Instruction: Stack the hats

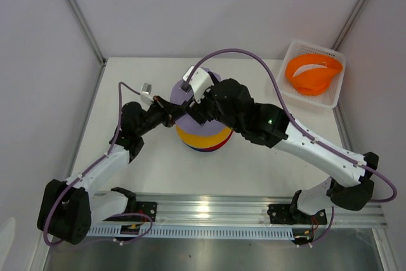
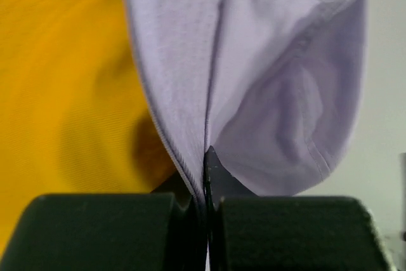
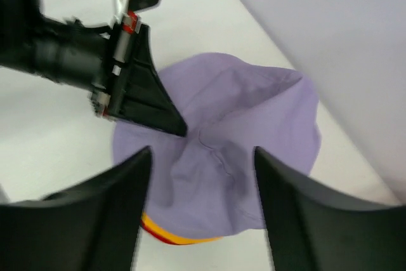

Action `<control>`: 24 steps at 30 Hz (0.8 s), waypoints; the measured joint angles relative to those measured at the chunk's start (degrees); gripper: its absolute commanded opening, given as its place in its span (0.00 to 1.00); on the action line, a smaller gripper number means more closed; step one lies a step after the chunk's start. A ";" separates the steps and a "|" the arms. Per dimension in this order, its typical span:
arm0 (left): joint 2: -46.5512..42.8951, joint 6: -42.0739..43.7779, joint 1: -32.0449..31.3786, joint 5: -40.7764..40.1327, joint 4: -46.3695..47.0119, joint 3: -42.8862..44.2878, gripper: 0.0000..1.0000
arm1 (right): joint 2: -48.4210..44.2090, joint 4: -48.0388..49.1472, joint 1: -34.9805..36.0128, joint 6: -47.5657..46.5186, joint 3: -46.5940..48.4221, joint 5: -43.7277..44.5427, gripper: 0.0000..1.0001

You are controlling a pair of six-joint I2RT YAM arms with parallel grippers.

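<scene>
- We see a stack of hats (image 1: 202, 136) sitting near the middle of the surface (image 1: 254, 166), right under where the 2 arms meet.
- The lavender hat (image 1: 180, 93) lies on top of the stack. Its fabric is rumpled and pulled up into the left gripper.
- Under it, the yellow hat (image 1: 196, 136) shows as a wide band on the near side. The red hat (image 1: 220, 145) and the navy hat (image 1: 202, 150) peek out below that as thin rims.
- The left gripper (image 2: 206, 176) is closed tight on a fold of the lavender hat. In the left wrist view the cloth runs straight down into the seam between the 2 fingers, with yellow fabric just beside it on the left.
- The right gripper (image 3: 202, 153) hangs above the crown of the lavender hat with its fingers spread apart and nothing between them. We cannot tell whether the fingertips touch the cloth.
- In the right wrist view the tip of the left gripper reaches in from the left and meets the lavender fabric just beyond the right gripper's gap.
- The orange hat (image 1: 312, 73) lies by itself in the white basket (image 1: 304, 98) at the far right corner of the surface, well apart from the stack.
</scene>
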 measured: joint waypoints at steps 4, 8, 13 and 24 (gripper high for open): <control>0.07 4.52 0.66 -0.35 -3.91 -0.57 0.01 | -0.28 -0.46 -0.48 2.78 1.14 -3.76 0.94; -0.31 8.37 1.42 -0.39 -6.34 -0.50 0.03 | -1.31 0.37 -8.24 10.03 3.69 -14.69 0.96; -0.81 11.37 2.32 -0.37 -8.85 0.02 0.08 | -8.04 6.84 -28.02 22.88 -1.81 -25.64 0.96; -0.76 13.97 3.54 0.66 -11.74 0.94 0.55 | -11.19 20.74 -43.25 44.17 -27.78 -39.74 0.81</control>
